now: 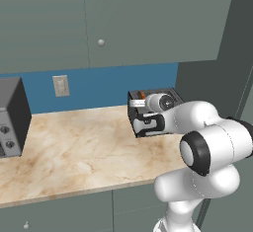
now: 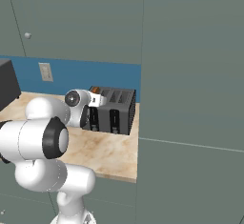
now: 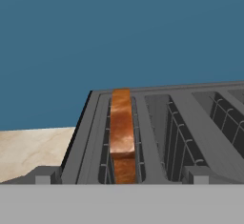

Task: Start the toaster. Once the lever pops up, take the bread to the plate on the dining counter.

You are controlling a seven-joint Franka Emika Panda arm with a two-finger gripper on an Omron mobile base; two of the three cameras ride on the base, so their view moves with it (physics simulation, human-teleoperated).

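A: Arm's big white elbow [image 1: 207, 149] is up front. Fingers?
B: Fingers [image 3: 121, 180] spread wide, grasping nothing, over the toaster [image 2: 114, 109] on the worktop [image 1: 74, 147]; bread [image 3: 122, 137] in its 9 o'clock slot.

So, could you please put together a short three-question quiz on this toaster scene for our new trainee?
1. True or false: the bread stands on edge in a slot of the toaster.
2. What colour is the wall behind the counter? A) blue B) white C) red
3. Fill in: at the far left of the counter stands a grey box with round ____.

Key: 1 true; 2 A; 3 knobs. In the hand view the orange-brown slice sits in the leftmost slot, and the slots beside it hold nothing. The gripper is at the toaster's front, jaws open.
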